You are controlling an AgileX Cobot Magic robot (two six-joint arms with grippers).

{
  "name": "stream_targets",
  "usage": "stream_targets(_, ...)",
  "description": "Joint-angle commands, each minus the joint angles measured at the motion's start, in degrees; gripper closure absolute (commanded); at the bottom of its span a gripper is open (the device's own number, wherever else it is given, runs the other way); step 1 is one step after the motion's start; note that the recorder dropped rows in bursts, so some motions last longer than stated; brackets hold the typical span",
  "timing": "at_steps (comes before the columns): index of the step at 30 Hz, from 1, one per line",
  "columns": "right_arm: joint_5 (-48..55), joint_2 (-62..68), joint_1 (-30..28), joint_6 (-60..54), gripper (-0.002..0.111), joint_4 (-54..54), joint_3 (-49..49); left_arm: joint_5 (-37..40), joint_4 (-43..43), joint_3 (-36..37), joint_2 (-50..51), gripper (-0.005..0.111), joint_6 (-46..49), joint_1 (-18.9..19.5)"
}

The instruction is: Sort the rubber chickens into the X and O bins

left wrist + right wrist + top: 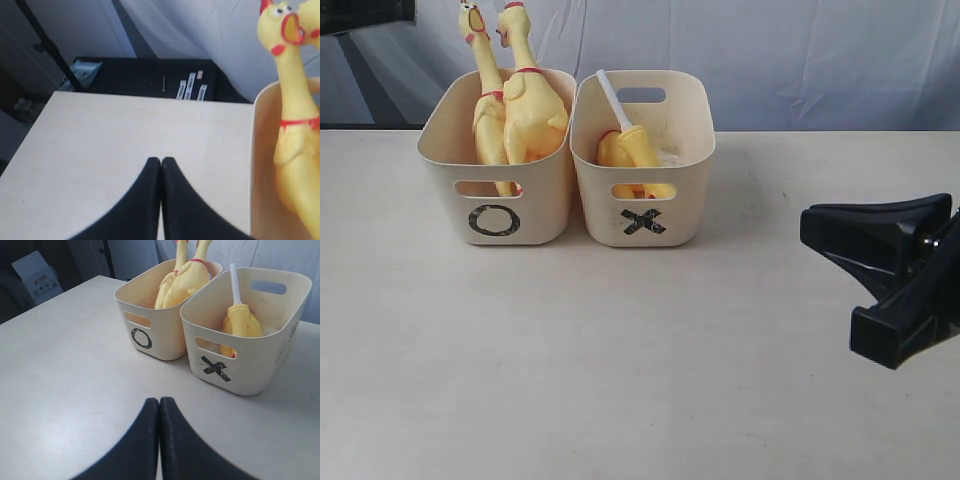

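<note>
Two cream bins stand side by side at the back of the table: the O bin (495, 190) on the left, the X bin (645, 195) on the right. Long yellow rubber chickens (533, 110) stand in the O bin, with two heads poking above its rim. A shorter chicken with a white stick (632, 148) lies in the X bin. My left gripper (161, 160) is shut and empty above the table, beside the O bin's wall (260, 175) and a chicken (295, 145). My right gripper (160, 400) is shut and empty, facing both bins from the table's right side.
The right arm's black body (895, 270) juts in at the exterior view's right edge. A white curtain hangs behind the table. Past the table's far edge sit a black case (145, 77) and a stand leg (45, 47). A white box (37, 272) sits off the table.
</note>
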Motion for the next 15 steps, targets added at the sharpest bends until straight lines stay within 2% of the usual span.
stream_targets(1, 0.18, -0.14, -0.33, -0.12, 0.108, 0.08, 0.23, 1.22, -1.54, 10.17, -8.27, 0.106, -1.3, -0.23)
stream_targets(7, 0.44, -0.14, -0.33, -0.12, 0.108, 0.08, 0.23, -0.53, -3.42, 23.6, -20.28, 0.106, -1.33, -0.23)
stream_targets(15, 0.44, -0.14, -0.33, -0.12, 0.108, 0.08, 0.23, -7.93, -8.92, 39.76, -40.6, 0.106, -0.75, -0.23)
